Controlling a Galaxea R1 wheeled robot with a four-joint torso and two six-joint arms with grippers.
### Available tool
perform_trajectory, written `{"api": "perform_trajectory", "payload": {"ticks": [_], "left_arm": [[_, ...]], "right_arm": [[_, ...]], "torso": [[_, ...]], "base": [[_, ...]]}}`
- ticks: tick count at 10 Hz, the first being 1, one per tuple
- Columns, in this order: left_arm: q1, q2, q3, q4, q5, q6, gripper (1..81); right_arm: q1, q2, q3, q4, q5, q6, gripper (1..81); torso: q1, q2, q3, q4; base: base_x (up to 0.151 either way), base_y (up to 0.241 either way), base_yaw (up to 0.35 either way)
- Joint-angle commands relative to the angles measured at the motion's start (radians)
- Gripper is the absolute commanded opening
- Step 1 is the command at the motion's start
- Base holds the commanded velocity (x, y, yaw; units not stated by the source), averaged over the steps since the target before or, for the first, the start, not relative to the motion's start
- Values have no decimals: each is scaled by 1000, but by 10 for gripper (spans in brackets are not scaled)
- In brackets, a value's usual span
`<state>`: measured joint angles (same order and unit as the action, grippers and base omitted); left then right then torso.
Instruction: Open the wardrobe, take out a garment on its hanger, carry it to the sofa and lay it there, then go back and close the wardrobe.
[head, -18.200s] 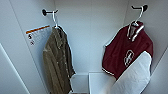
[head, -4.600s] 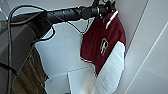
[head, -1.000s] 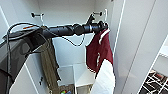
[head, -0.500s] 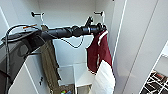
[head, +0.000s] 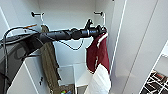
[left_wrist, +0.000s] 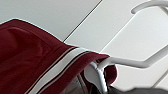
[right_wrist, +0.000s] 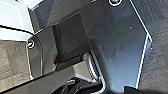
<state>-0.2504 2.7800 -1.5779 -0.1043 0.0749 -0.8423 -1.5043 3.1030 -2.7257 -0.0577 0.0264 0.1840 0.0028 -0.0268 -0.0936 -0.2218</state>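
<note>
The wardrobe (head: 67, 17) stands open, showing its white inside. My left arm reaches in from the left, and my left gripper (head: 101, 31) is shut on the top of the white hanger (left_wrist: 130, 63), just below the right-hand peg (head: 98, 13). From the hanger hangs the garment (head: 96, 53), maroon with a white sleeve, turned edge-on to me. In the left wrist view its striped collar (left_wrist: 57, 68) lies close up under the hanger's neck. I cannot tell whether the hanger's hook still rests on the peg.
A long olive-brown garment (head: 47, 62) hangs from the left peg (head: 37, 14), behind my arm. The right door (head: 142, 50) stands open close beside the jacket; the left door (head: 22, 80) is at lower left. A white shelf block (head: 75, 75) sits low inside.
Long before, the jacket hung facing front on the right peg with no arm near. My left arm then reached its hanger. Over the last second my gripper has come down a little and the jacket's lower part has swung left.
</note>
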Motion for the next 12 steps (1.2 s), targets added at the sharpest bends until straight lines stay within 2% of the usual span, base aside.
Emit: {"api": "perform_trajectory", "payload": {"ticks": [1, 7, 9, 12], "left_arm": [[-194, -15, 18, 37, -104, 20, 10], [-154, -62, 84, 52, -106, 20, 10], [-129, -86, 111, 61, -126, 22, 10], [-95, -124, 146, 72, -135, 22, 10]], "right_arm": [[40, 7, 6, 1, -51, -1, 811], [38, 7, 6, 1, -42, -1, 811], [37, 7, 6, 1, -40, -1, 811], [35, 7, 6, 1, -40, -1, 811]], "torso": [[0, 0, 0, 0], [0, 1, 0, 0], [0, 1, 0, 0], [-3, -1, 0, 0]], "base": [[-66, 0, 0], [-88, 0, 0], [-111, 0, 0], [0, 0, 0]]}}
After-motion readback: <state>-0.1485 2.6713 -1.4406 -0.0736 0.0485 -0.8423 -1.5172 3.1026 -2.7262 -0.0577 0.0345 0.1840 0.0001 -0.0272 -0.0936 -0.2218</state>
